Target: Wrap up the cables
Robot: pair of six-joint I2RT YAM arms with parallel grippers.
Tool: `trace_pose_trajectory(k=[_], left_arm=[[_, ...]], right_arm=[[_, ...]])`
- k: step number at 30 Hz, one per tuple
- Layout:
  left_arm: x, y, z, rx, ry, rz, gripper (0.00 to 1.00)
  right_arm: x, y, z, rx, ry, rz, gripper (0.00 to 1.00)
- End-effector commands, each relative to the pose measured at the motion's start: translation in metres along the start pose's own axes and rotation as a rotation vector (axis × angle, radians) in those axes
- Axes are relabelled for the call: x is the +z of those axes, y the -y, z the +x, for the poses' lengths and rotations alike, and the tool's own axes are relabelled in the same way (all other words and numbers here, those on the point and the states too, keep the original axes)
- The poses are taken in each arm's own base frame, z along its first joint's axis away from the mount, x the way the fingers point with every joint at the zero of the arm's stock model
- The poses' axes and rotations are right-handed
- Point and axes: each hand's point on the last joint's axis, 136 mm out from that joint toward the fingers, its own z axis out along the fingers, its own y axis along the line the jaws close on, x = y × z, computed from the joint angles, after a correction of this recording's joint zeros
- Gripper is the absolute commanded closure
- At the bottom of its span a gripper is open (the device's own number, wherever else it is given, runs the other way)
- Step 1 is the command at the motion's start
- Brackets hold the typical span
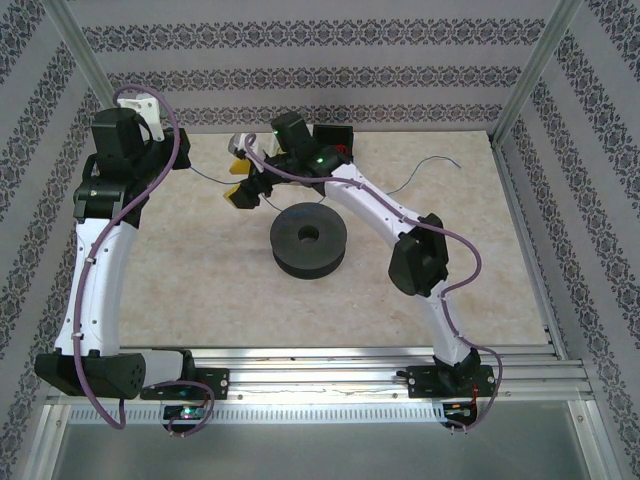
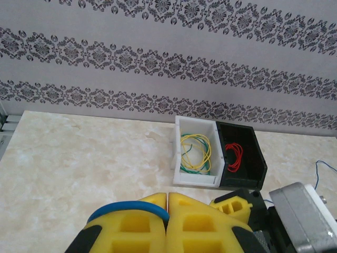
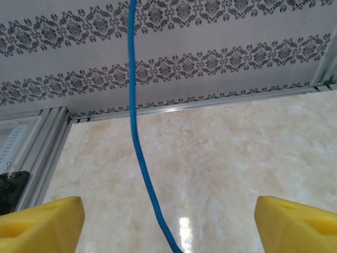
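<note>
1. Between the fingers of the right gripper, the blue wire runs from 12 o'clock down to 6 o'clock in the wrist view. It looks to hang free above the table. These jaws stand wide open and hold nothing.
2. The left gripper has its jaws pressed pad to pad. The wire comes out at their seam and arcs over one finger, so we judge it pinched there.
3. From overhead, both grippers sit at about 10 o'clock from the black spool. The wire's loose tail trails off toward 2 o'clock.
4. The step in hand seems to be the right gripper taking the strand. We should close only once the wire is centred between the pads, since it is fine enough to slip past an edge.
5. We open the left grip once the right one has closed, keep the tension light, then lead the strand toward the spool without kinking it.
</note>
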Motion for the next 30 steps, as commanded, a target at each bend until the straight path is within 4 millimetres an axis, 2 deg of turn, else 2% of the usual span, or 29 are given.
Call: trace_pose_trajectory(k=[1,7,10,20,22,30], left_arm=[[0.000,0.011,-0.013,-0.008,0.046,0.039,1.00],[-0.004,0.011,-0.016,-0.004,0.054,0.037,1.00],[-0.007,0.012,-0.017,-0.002,0.058,0.037,1.00],[-0.021,0.009,-0.019,0.011,0.075,0.013,1.00],[-0.024,0.008,-0.019,0.015,0.077,0.007,1.00],[-0.027,0.005,-0.008,0.020,0.048,-0.008,1.00]], right_arm=[[0.013,-0.004,0.002,-0.057,-0.013,-0.013,0.21],[0.024,0.012,0.011,-0.079,-0.054,0.078,0.43],[0.025,0.023,0.013,-0.085,-0.064,0.136,0.60],[0.027,0.044,0.017,-0.104,-0.077,0.219,0.95],[0.026,0.049,0.018,-0.109,-0.080,0.233,1.00],[0.020,0.054,0.015,-0.146,-0.075,0.240,1.00]])
